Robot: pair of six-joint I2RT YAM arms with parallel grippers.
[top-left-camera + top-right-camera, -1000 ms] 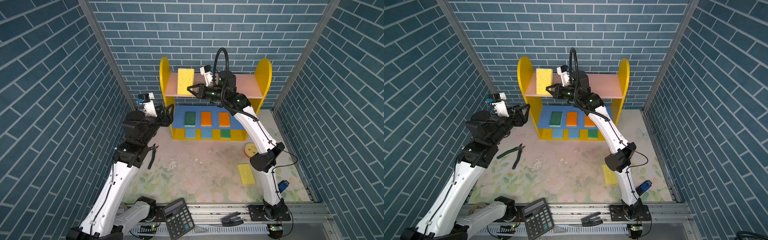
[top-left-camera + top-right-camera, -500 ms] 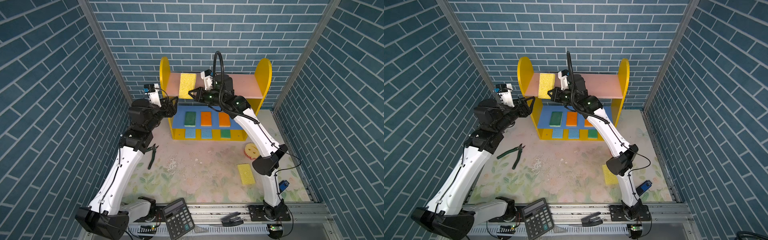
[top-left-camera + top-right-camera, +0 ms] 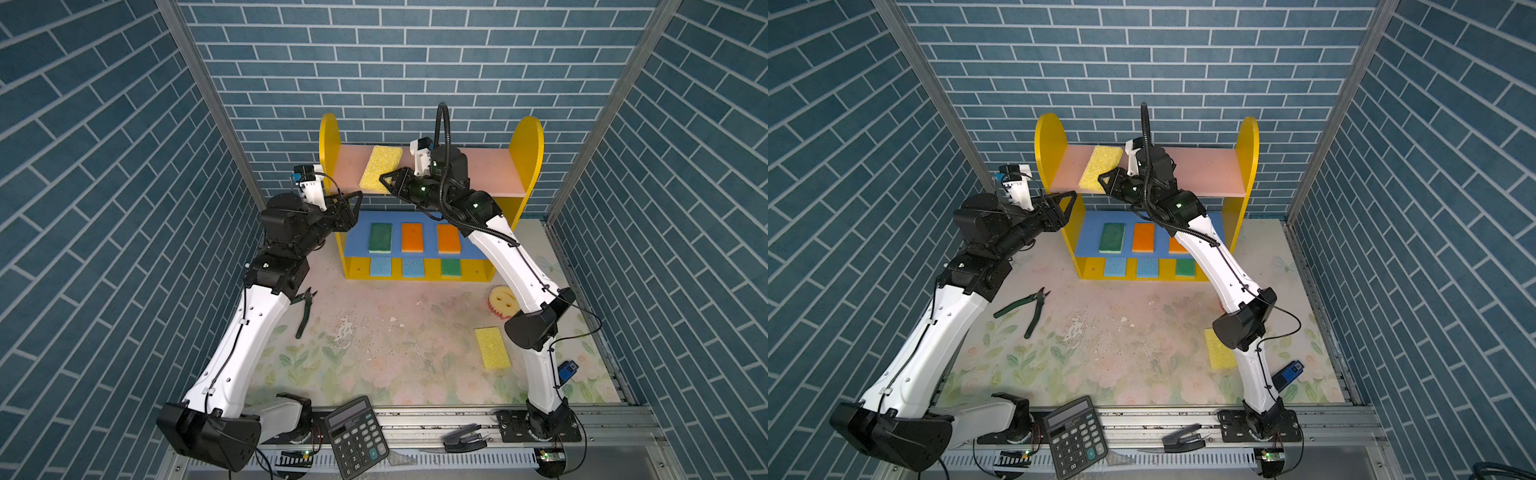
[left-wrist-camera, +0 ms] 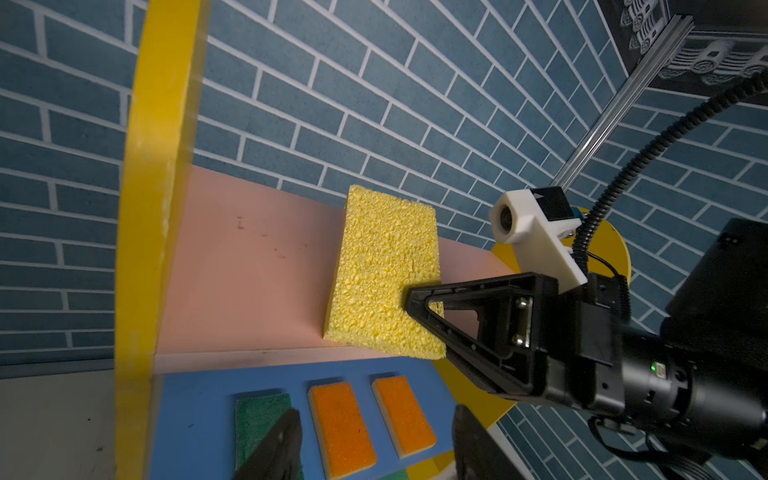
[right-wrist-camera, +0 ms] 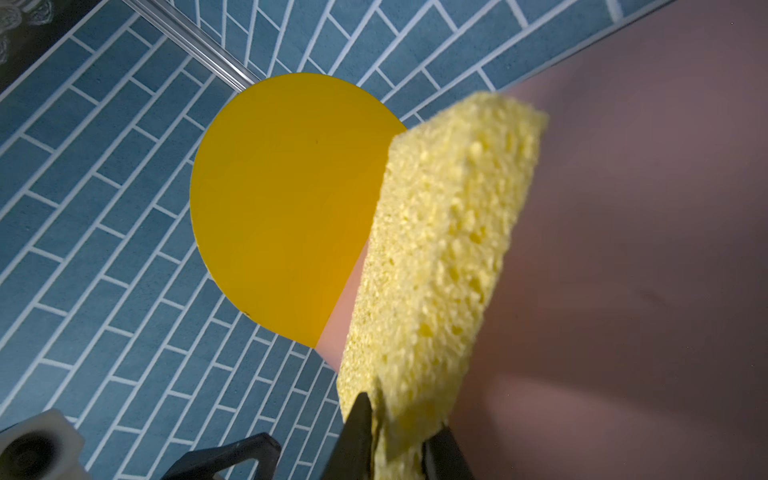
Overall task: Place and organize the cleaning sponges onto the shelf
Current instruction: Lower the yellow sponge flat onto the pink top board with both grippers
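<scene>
The yellow rectangular foam sponge (image 4: 386, 266) looks coarse, open-pored and matt, while the pink top board (image 4: 249, 282) of the yellow-sided shelf (image 3: 525, 145) is smooth and matt with faint dark scuffs. The orange rectangular sponges (image 4: 340, 428) show a fine-grained face on white foam backing; the green rectangular sponge (image 4: 253, 415) looks fibrous. The left arm's white shell (image 3: 249, 332) is glossy plastic.

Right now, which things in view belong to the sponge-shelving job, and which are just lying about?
Job: shelf, held yellow sponge in right tool, six shelved sponges, smiley sponge, loose yellow sponge.
Lying about: calculator, green pliers, small blue device.
</scene>
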